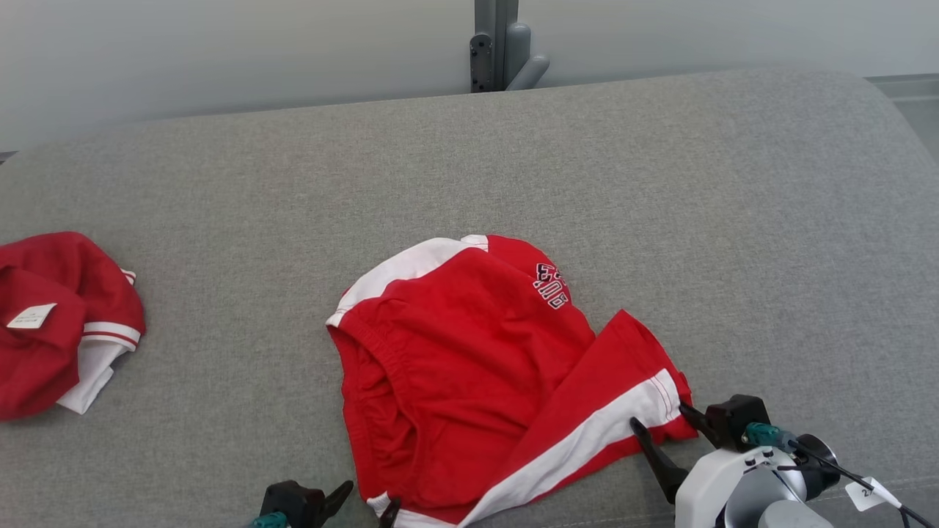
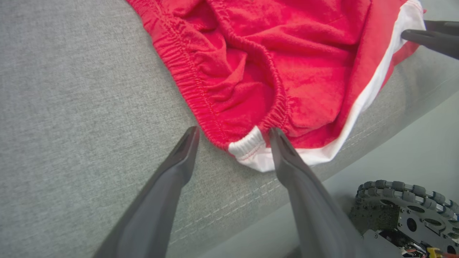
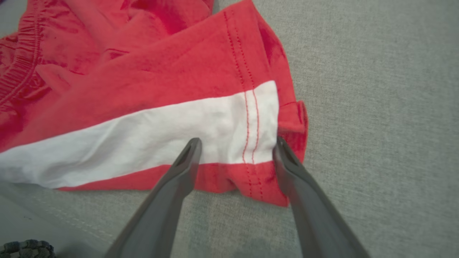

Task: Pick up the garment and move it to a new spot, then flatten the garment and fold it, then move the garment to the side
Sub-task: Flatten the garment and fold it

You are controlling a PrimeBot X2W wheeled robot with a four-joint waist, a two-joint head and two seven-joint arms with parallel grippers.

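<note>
- A grey upholstered surface point(image 1: 660, 183) with a stitched front seam stood before a pale wall point(image 1: 220, 51) and a grey post point(image 1: 502, 44).
- The red-and-white garment point(image 1: 469, 367) lay crumpled near the front edge, well apart from another red garment point(image 1: 51, 323) at the robot's left.
- The left gripper point(image 2: 233, 132) held its fingers wide around the waistband corner.
- The right gripper point(image 3: 238, 143) held its fingers wide over the white-striped hem.

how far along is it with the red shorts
Early. The red shorts lie rumpled on the grey cushion, neither flat nor folded; whether they were already moved, I cannot tell. In hand: the left gripper stands open around the waistband corner, the right gripper open around a leg hem, neither pinching. Left: flatten, fold, move aside.
</note>
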